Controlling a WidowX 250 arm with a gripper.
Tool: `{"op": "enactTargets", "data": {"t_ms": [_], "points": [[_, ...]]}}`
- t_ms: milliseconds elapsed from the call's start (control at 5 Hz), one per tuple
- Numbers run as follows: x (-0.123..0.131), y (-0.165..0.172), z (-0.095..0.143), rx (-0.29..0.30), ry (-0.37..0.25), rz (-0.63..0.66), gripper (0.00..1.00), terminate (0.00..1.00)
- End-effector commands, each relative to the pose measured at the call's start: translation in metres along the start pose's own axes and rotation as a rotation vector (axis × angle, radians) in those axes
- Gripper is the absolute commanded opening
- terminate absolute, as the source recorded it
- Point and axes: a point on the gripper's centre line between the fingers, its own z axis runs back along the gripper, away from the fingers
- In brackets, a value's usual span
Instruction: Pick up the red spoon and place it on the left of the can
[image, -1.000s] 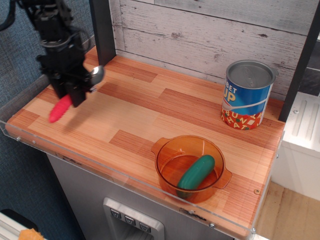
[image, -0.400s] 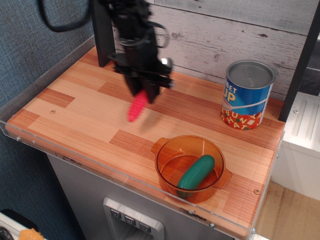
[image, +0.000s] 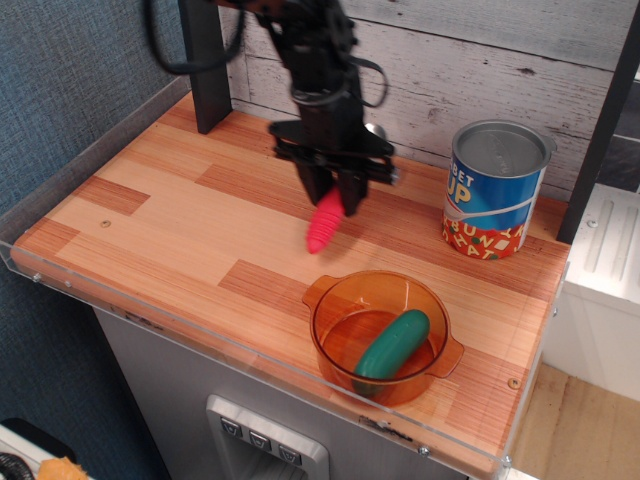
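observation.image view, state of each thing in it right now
gripper: shut on the red spoon
red spoon: held, hanging handle-down over the tabletop, left of the can
can: upright at the back right, top closed
orange pot: upright, no lid, cucumber toy inside
green cucumber toy: lying tilted in the pot

Black arm from above; end effector (image: 334, 195) downward, fingers closed around something

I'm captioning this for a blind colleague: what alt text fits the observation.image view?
A black gripper holds a red spoon by its handle above a wooden counter, left of a blue can. At the front, an orange pot holds a green toy cucumber.
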Motion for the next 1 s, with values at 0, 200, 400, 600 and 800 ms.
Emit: {"op": "enactTargets", "data": {"t_ms": [0,200,400,600,800], "points": [[0.012,-0.008,-0.002,0.007,0.010,0.003,0.00,0.00],[0.011,-0.010,-0.006,0.054,0.031,-0.018,0.00,0.00],[0.008,-0.006,-0.005,0.014,0.021,0.005,1.00,0.00],[0.011,-0.003,0.002,0.019,0.010,-0.023,1.00,0.00],[0.012,-0.003,0.014,0.011,-0.029,-0.020,1.00,0.00]]}}
